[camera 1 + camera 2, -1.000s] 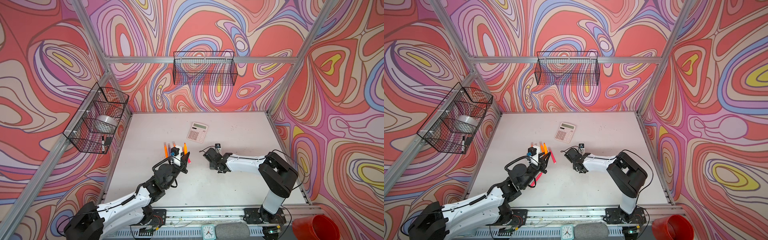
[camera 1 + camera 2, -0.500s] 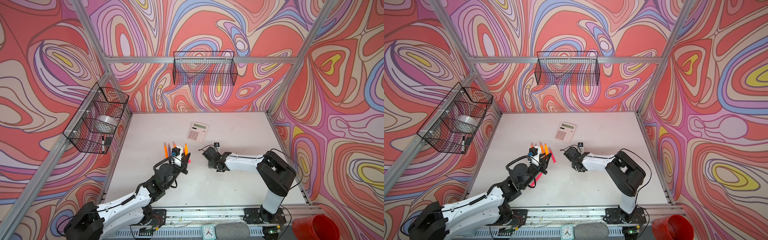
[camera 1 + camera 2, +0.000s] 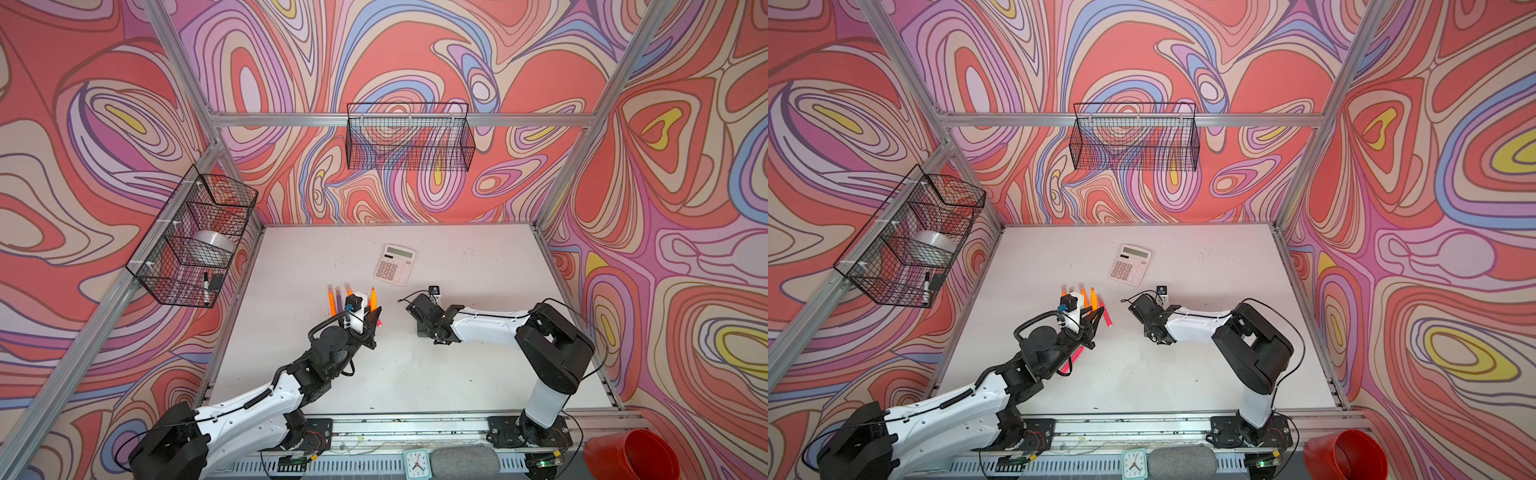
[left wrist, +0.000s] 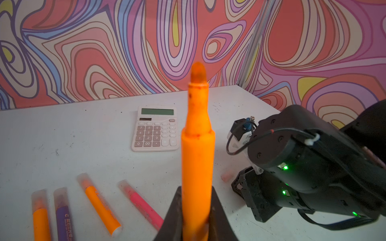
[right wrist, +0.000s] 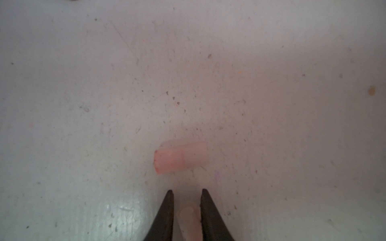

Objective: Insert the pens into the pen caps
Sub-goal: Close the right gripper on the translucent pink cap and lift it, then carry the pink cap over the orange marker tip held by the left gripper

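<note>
**Pen upright in one gripper, cap between the other's open fingers**

The left gripper (image 4: 196,200) is clamped on a slim orange plastic pen (image 4: 197,146), which stands upright from the jaws with its pointed tip bare. Off this gripper's left side lie four capped pens (image 4: 100,206) (two orange, one purple, one pink). Ahead sits a pale pink calculator (image 4: 155,128), with the white tabletop's (image 3: 457,374) far edge behind it. The right gripper (image 5: 187,193) seems, in a soft view, to have a stubby translucent pale cap (image 5: 188,219) between its part-open fingers, not yet pinched. A second translucent pale-pink cap (image 5: 181,157) lies just beyond its fingertips, apart from them, with bare tabletop around.
</note>
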{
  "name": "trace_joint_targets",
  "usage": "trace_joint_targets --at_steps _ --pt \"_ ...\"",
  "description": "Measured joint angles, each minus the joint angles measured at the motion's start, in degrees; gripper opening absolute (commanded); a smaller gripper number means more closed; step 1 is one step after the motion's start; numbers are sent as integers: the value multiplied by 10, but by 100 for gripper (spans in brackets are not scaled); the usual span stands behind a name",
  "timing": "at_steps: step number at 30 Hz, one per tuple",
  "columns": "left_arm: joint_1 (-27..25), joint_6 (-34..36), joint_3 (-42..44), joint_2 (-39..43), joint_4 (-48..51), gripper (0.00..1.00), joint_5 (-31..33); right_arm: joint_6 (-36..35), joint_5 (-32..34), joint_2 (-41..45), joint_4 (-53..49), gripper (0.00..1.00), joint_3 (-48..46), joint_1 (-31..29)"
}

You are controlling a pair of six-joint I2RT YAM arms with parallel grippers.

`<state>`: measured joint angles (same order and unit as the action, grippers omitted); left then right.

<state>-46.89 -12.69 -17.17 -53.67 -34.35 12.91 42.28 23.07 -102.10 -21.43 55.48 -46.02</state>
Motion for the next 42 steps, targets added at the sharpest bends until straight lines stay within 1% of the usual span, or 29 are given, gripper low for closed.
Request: trace_joint_targets --at_steps 12,17,22,26,29,32,35,38,40,42 --pt "0 0 -3 -3 3 0 -5 -2 -10 25 0 23 -27 0" --pt "0 0 -7 -8 5 0 -6 -3 -11 25 1 18 -27 0" --pt "0 0 -7 -8 7 0 -8 -5 -11 26 3 11 -27 0" --pt "0 0 -7 -8 8 0 -10 -3 -11 29 10 10 -33 0" --pt "0 0 -7 -8 8 0 -16 2 -12 45 13 6 -50 0" --pt "0 -4 -7 -10 7 0 -39 7 -13 91 15 6 -76 0" --pt "0 -7 -9 -20 1 0 -90 6 -14 178 37 5 -103 0" --pt "0 -11 -11 -36 -14 0 -158 -8 -28 287 93 5 -131 0" --pt "0 -11 -17 -49 -18 0 -204 -22 -49 356 148 3 -150 0" --pt "0 -11 -28 -61 -18 0 -242 -38 -69 398 196 1 -163 0"
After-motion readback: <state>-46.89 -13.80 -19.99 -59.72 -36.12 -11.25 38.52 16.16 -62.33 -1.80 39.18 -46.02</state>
